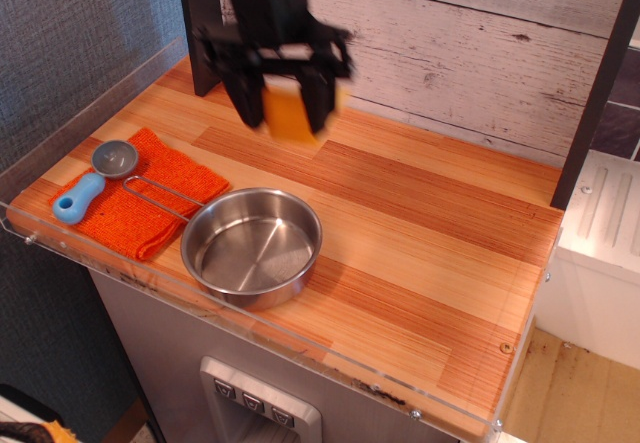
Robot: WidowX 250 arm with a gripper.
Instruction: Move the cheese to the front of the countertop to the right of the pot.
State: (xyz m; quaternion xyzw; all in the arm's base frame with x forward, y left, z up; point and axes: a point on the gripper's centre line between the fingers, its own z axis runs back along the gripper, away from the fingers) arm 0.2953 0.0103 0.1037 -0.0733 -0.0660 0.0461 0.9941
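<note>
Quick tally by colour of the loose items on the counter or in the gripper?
Orange: 2, woven orange cloth, yellow-orange toy cheese wedge held in the black gripper
Steel: 1, round shiny steel pot
Grey and blue: 1, small grey scoop with blue handle
Total: 4

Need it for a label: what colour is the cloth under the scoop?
Orange cloth, clearest in the only camera view.

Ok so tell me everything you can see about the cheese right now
The cheese is a small yellow-orange block, plastic-looking and blurred by motion, so no holes can be made out. It hangs in the air between the black fingers of the gripper, which is shut on it, above the back of the countertop. Only the fingers touch it; it is clear of the pot.
</note>
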